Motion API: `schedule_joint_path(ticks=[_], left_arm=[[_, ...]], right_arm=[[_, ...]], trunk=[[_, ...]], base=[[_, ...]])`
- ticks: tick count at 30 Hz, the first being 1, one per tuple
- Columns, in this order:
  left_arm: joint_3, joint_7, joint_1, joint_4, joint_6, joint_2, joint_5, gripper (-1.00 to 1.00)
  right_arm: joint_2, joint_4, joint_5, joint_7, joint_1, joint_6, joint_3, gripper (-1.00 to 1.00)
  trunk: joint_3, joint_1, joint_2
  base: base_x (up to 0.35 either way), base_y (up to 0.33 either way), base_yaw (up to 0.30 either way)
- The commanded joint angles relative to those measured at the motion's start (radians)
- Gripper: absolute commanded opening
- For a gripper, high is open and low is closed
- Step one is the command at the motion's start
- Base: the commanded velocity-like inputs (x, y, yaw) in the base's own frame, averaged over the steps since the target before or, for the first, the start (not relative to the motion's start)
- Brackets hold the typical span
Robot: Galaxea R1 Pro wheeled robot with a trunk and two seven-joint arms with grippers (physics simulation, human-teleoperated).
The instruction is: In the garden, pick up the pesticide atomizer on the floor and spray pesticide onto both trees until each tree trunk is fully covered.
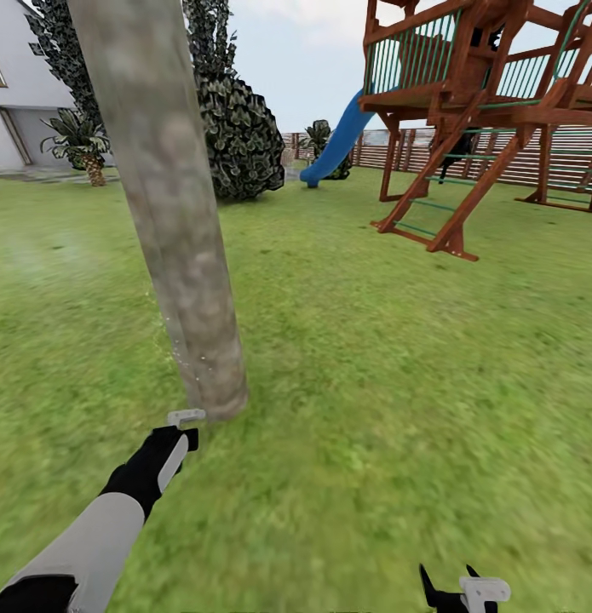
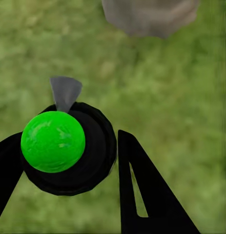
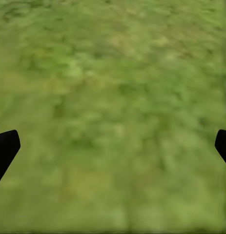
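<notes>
The tree trunk (image 1: 172,213) rises straight from the grass, its long axis upright, directly ahead of the left claw (image 1: 186,419) and very near it. The left claw is clamped on the pesticide atomizer (image 2: 69,148), nozzle toward the trunk base (image 2: 149,17). The right claw (image 3: 113,146), fingers wide apart, hangs low over the lawn, farther away.

A wooden play tower (image 1: 491,111) is seen on the green lawn (image 1: 398,366). A blue slide (image 1: 336,140) is attached at its left, a slatted fence (image 1: 534,157) stands behind, and a white house (image 1: 19,94) lies far left.
</notes>
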Motion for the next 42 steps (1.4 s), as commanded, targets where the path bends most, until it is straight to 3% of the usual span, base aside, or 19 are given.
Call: schedule_joint_path(ticks=[1,3,5,7,8,11,13,16,19,25,31,38,42], left_arm=[[-0.001,0.001,-0.003,0.000,0.003,0.003,-0.001,-1.00],[0.001,0.000,-0.006,0.000,0.006,0.014,-0.002,-1.00],[0.006,0.000,-0.024,-0.002,0.037,0.049,0.002,-1.00],[0.003,0.000,-0.026,-0.035,0.074,0.057,0.003,-1.00],[0.001,0.000,-0.024,-0.067,0.091,0.053,0.002,-1.00],[-0.001,0.000,-0.023,-0.176,0.176,-0.012,0.001,-1.00],[-0.002,0.000,-0.024,-0.208,0.201,-0.021,0.000,-1.00],[0.004,-0.001,-0.025,-0.228,0.216,-0.010,-0.002,-1.00],[0.005,-0.003,-0.029,-0.236,0.220,0.020,0.008,-1.00],[-0.001,0.000,-0.029,-0.396,0.362,-0.035,0.001,-1.00],[0.002,0.000,-0.032,-0.407,0.370,-0.023,-0.002,-1.00],[-0.001,0.000,-0.085,-0.441,0.382,-0.057,0.002,-1.00],[0.005,-0.001,-0.091,-0.481,0.432,-0.041,0.005,-1.00]], right_arm=[[0.000,0.000,0.000,0.000,0.000,0.000,0.000,1.00],[0.000,0.000,0.000,0.000,0.000,0.000,0.000,1.00],[0.000,0.000,0.000,0.000,0.000,0.000,0.000,1.00],[0.000,0.000,0.000,0.000,0.000,0.000,0.000,1.00],[0.000,0.000,0.000,0.000,0.000,0.000,0.000,1.00],[0.000,0.000,0.000,0.000,0.000,0.000,0.000,1.00],[0.000,0.000,0.000,0.000,0.000,0.000,0.000,1.00],[0.000,0.000,0.000,0.000,0.000,0.000,0.000,1.00],[0.000,0.000,0.000,0.000,0.000,0.000,0.000,1.00],[0.000,0.000,0.000,0.000,0.000,0.000,0.000,1.00],[0.000,0.000,0.000,0.000,0.000,0.000,0.000,1.00],[0.000,0.000,0.000,0.000,0.000,0.000,0.000,1.00],[0.000,0.000,0.000,0.000,0.000,0.000,0.000,1.00]], trunk=[[0.000,0.000,0.000],[0.000,0.000,0.000],[0.000,0.000,0.000],[0.000,0.000,0.000],[0.000,0.000,0.000],[0.000,0.000,0.000],[0.000,0.000,0.000],[0.000,0.000,0.000],[0.000,0.000,0.000],[0.000,0.000,0.000],[0.000,0.000,0.000],[0.000,0.000,0.000],[0.000,0.000,0.000]], base=[[-0.018,-0.017,0.000],[-0.007,-0.007,0.000],[-0.001,-0.001,0.000],[0.000,0.000,0.000],[0.000,0.000,0.000],[0.000,0.000,0.000],[0.000,0.000,0.000],[0.000,0.000,0.000],[0.000,0.000,0.000],[0.000,0.000,0.000],[-0.107,0.054,0.000],[-0.011,0.006,0.000],[0.000,0.000,0.000]])
